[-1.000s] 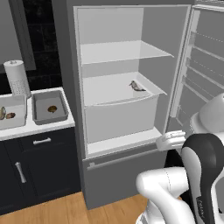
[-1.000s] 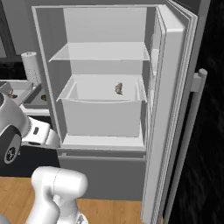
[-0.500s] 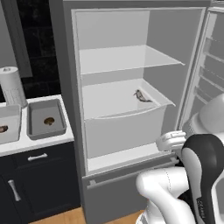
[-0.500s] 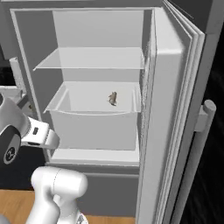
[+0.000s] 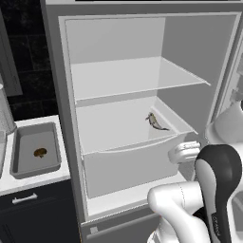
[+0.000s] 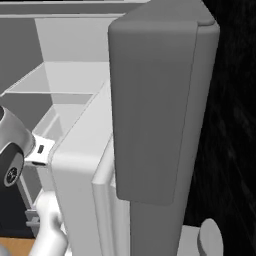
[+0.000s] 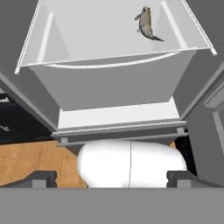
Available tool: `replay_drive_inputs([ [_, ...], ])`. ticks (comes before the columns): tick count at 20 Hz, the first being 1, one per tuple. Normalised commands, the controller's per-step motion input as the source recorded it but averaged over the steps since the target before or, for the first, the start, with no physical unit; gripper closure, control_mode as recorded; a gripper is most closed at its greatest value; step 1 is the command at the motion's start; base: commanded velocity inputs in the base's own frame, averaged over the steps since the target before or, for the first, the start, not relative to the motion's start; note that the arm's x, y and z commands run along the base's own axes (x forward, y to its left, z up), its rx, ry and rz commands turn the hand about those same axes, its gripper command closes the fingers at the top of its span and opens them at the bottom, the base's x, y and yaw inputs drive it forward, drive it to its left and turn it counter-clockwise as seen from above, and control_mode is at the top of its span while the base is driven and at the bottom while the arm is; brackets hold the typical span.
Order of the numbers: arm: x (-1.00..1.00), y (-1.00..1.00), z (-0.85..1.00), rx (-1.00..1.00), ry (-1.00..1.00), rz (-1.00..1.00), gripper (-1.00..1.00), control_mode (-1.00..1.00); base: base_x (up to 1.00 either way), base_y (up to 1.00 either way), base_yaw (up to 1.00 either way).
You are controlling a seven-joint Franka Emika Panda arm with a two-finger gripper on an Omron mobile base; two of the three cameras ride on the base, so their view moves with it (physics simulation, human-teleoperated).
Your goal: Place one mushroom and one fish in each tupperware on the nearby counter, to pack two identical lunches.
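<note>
Hand view, item one: fish (image 7: 147, 22) lying on the shelf above the closed fridge drawer, awaiting pickup, end effector (image 7: 112, 178) hanging spread and empty out in front; mushroom (image 5: 40, 152) sitting in a tupperware (image 5: 35, 166) on the worktop (image 5: 33, 180), probably lacking its fish

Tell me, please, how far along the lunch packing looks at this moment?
Partly done: one tupperware on the counter already holds a mushroom, with no fish visible beside it. In hand: nothing; the pincer is open and empty, facing the open fridge's drawer. Left: a fish lies on the shelf above that drawer, waiting to be fetched.
</note>
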Motion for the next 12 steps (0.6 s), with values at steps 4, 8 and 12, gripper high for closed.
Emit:
replay_drive_inputs([
  [4, 0.45, -0.18, -0.28, 0.00, -0.07, 0.00, -1.00, -1.00, 0.00, 0.00, 0.00],
  [8, 0.46, -0.04, -0.33, -0.03, -0.16, 0.03, -1.00, -1.00, 0.00, 0.00, 0.00],
  [12, 0.52, -0.02, -0.36, -0.08, -0.16, 0.01, -1.00, -1.00, 0.00, 0.00, 0.00],
])
